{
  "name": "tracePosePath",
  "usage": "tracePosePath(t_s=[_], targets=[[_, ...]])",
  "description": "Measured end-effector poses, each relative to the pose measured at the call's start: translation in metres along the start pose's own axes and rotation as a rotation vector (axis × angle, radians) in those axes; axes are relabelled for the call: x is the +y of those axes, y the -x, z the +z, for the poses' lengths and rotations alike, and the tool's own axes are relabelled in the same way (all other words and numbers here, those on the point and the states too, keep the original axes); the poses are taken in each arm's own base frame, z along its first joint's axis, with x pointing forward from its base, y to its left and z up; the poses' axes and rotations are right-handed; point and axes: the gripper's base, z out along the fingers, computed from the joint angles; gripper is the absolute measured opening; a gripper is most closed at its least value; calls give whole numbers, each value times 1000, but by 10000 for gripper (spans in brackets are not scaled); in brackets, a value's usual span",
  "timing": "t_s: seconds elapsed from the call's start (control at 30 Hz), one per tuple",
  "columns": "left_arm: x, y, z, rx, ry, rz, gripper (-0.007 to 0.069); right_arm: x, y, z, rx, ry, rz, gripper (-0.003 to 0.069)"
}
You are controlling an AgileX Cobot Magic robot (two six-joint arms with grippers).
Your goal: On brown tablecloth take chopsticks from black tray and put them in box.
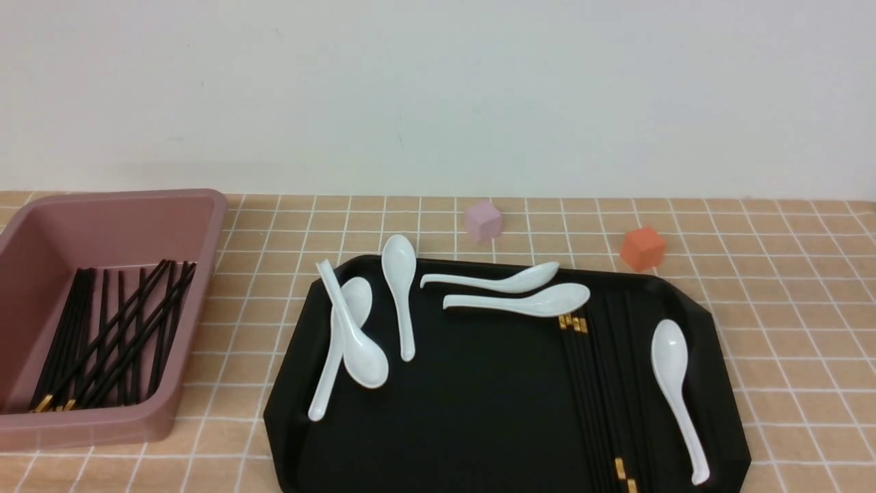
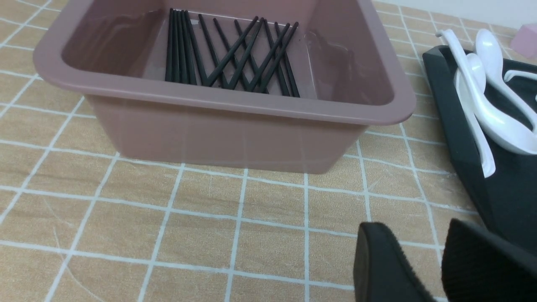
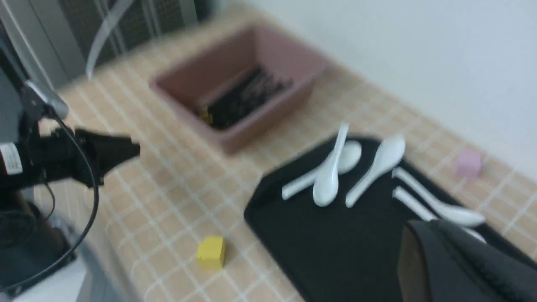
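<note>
The black tray point(image 1: 479, 418) lies on the brown tablecloth point(image 1: 787, 308). Several chopsticks point(image 1: 602, 390) lie side by side on its right part, among white spoons. The box point(image 1: 205, 226) stands at the left and holds several more chopsticks point(image 1: 109, 335), which also show in the left wrist view point(image 2: 235, 58). Neither gripper shows in the front view. My left gripper point(image 2: 417, 228) is open and empty, low over the cloth in front of the box point(image 2: 235, 126). My right gripper point(image 3: 428, 230) is shut and empty, above the tray point(image 3: 335, 247); this view is blurred.
White spoons point(image 1: 356, 335) lie across the tray's far half, and one spoon point(image 1: 674, 390) lies at its right. A pink cube point(image 1: 483, 220) and an orange cube point(image 1: 642, 248) sit behind the tray. A yellow cube point(image 3: 211, 251) sits near the table's front edge.
</note>
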Motion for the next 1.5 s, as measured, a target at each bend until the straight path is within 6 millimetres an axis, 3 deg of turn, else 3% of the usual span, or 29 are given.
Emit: tracePosePath(t_s=[0.07, 0.17, 0.23, 0.47, 1.0, 1.17, 1.3, 1.5], targets=[[0, 0, 0, 0, 0, 0, 239, -3, -42, 11, -13, 5, 16, -2], [0, 0, 0, 0, 0, 0, 239, -6, -85, 39, 14, 3, 23, -1], [0, 0, 0, 0, 0, 0, 239, -7, -103, 53, -7, 9, 30, 1], [0, 0, 0, 0, 0, 0, 239, -7, -111, 65, -148, 21, 37, 5], [0, 0, 0, 0, 0, 0, 239, -7, -112, 65, -153, 21, 37, 18], [0, 0, 0, 0, 0, 0, 239, -10, -119, 56, -196, 3, 4, 22], [0, 0, 0, 0, 0, 0, 239, -24, -136, 52, -213, -145, -3, 29], [0, 0, 0, 0, 0, 0, 239, -47, -188, 41, -208, -476, 64, 34]])
